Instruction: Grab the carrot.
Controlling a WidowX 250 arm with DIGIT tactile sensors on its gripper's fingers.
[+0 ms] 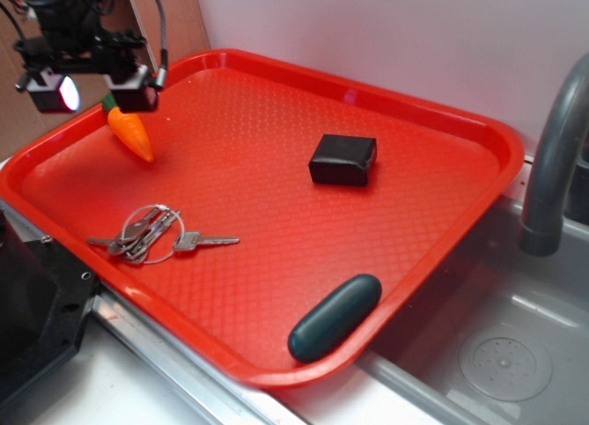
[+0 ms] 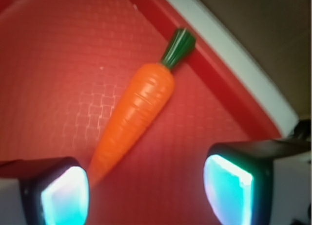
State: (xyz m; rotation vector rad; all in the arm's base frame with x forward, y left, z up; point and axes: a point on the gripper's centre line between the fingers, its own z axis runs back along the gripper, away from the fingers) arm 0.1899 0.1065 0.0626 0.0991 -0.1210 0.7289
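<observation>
Carrot (image 1: 132, 134) stem half hidden behind tool (image 1: 97, 90); wrist view cuts fingertips (image 2: 63, 196) off.

Carrot (image 2: 136, 110) orange, green stem; tray (image 1: 276, 213) red, diamond-textured.

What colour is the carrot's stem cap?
Dark green, atop the orange carrot. The stem cap shows best in the wrist view.

A red tray (image 1: 442, 250) holds keys (image 1: 152, 234), a black block (image 1: 342, 159), perhaps a dark case (image 1: 335, 316).
</observation>
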